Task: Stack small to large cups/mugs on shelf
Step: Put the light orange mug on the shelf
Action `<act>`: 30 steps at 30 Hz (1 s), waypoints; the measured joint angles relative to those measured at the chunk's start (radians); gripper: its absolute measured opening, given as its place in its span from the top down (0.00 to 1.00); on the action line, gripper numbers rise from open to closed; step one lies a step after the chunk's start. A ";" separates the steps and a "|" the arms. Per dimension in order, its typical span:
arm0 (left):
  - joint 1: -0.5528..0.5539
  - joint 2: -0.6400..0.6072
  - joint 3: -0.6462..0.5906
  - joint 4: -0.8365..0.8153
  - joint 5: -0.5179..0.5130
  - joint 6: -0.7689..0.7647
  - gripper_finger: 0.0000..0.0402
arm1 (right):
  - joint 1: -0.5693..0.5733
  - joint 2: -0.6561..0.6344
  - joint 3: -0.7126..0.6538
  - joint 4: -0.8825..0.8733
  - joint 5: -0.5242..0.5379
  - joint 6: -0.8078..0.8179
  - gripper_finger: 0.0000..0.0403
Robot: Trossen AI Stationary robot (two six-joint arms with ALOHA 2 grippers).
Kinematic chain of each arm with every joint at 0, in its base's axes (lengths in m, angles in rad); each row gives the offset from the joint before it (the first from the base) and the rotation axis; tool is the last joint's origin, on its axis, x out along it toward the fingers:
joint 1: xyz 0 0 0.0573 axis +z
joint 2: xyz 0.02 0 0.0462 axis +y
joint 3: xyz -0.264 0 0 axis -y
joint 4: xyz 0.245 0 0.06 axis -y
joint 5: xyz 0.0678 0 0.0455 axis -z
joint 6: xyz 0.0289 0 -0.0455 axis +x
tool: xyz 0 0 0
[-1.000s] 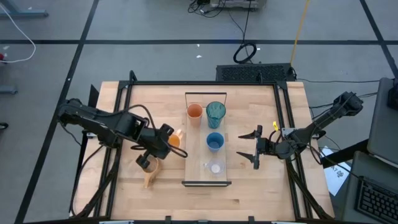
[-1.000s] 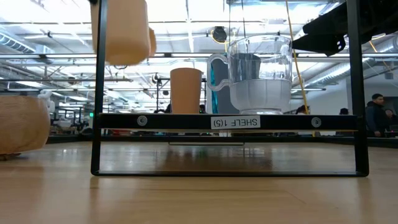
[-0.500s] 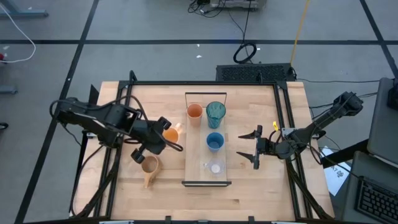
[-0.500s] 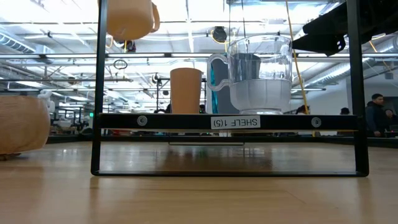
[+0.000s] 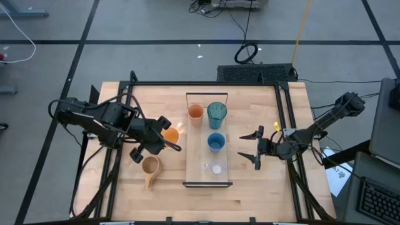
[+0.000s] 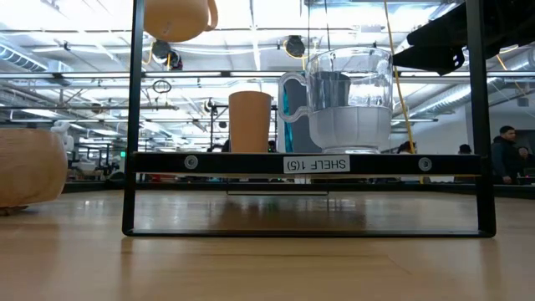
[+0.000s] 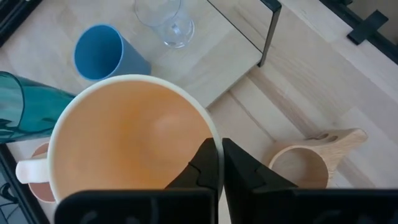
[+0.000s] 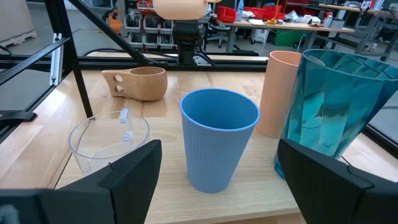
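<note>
My left gripper (image 5: 164, 137) is shut on the orange mug with the pale handle (image 5: 170, 132), held high above the table left of the shelf (image 5: 208, 183). The low view shows the mug (image 6: 175, 15) at the top. The orange cup (image 5: 195, 112), teal tumbler (image 5: 217, 114), blue cup (image 5: 215, 142) and tiny clear glass (image 5: 216, 169) stand upright on the shelf board. The tan handled mug (image 5: 150, 166) stands on the tabletop below my left gripper. My right gripper (image 5: 253, 150) is open and empty, right of the shelf, level with the blue cup. My left gripper pinches the orange mug's rim (image 7: 210, 138), on the side away from the pale handle (image 7: 28, 171), with one finger inside the mug and one outside. The fingers come slanting down from the table's left. The mug hangs clear of the table, mouth up.
The shelf's dark end rail (image 6: 305, 163) faces the near edge. A black frame (image 5: 206, 83) runs round the tabletop. Bare wood lies near the shelf's front and between the shelf and my right gripper. A person (image 6: 504, 155) stands far behind the table.
My left gripper has gone up and a little toward the table's left and far edges, carrying the orange mug higher. The tan mug, partly covered by the gripper before, now shows whole on the table and has stayed where it was.
</note>
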 joint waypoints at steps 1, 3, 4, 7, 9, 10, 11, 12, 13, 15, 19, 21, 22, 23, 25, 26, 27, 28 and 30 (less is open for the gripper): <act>0.000 0.000 0.000 0.000 0.000 0.004 0.99 | 0.000 0.000 0.000 0.000 0.002 0.000 0.23; 0.000 0.000 0.000 0.001 0.000 0.010 0.99 | -0.001 0.000 0.000 0.000 0.003 0.000 0.23; 0.000 0.000 0.000 0.001 0.000 0.011 0.99 | -0.001 0.000 0.000 0.000 0.003 0.000 0.23; 0.000 0.000 0.000 0.003 0.000 0.018 0.99 | -0.001 0.000 0.000 0.000 0.003 0.001 0.23; 0.000 0.000 0.000 0.003 0.000 0.021 0.99 | -0.001 0.000 0.000 0.000 0.003 0.001 0.23; 0.000 0.000 0.000 0.003 0.000 0.021 0.99 | -0.001 0.000 0.000 0.000 0.003 0.001 0.23; 0.000 0.000 0.000 0.003 0.000 0.024 0.99 | -0.001 0.000 0.000 0.000 0.003 0.001 0.23; 0.000 0.000 0.000 0.003 0.000 0.034 0.99 | -0.001 0.000 0.000 0.000 0.003 0.001 0.23; 0.000 0.000 0.000 0.004 0.000 0.050 0.99 | -0.001 0.000 0.000 0.000 0.003 0.001 0.23; 0.000 0.000 0.000 0.004 0.002 0.095 0.99 | -0.001 0.000 0.000 0.000 0.003 0.001 0.23; 0.000 0.000 0.000 0.011 0.022 0.190 0.98 | -0.001 0.000 0.000 0.000 0.003 0.001 0.23; 0.000 0.000 0.000 0.016 0.031 0.226 0.98 | 0.000 0.000 0.000 0.000 0.003 0.001 0.23; 0.000 0.000 0.000 0.018 0.033 0.241 0.99 | -0.001 0.000 0.000 0.000 0.003 0.001 0.23; 0.000 0.000 0.000 0.020 0.033 0.249 0.99 | 0.000 0.000 0.000 0.000 0.003 0.001 0.23; 0.007 0.005 0.000 0.028 0.034 0.257 0.99 | 0.000 0.000 0.000 0.000 0.003 0.001 0.23; 0.012 0.010 0.000 0.033 0.034 0.259 0.98 | 0.000 0.000 0.000 0.000 0.003 0.001 0.23; 0.016 0.016 0.000 0.035 0.034 0.261 0.98 | -0.001 0.000 0.000 0.000 0.003 0.001 0.23; 0.020 0.024 -0.001 0.034 0.034 0.264 0.98 | 0.000 0.000 0.000 0.000 0.003 0.001 0.23; 0.032 0.046 -0.001 0.034 0.034 0.286 0.99 | -0.001 0.000 0.000 0.000 0.003 0.001 0.23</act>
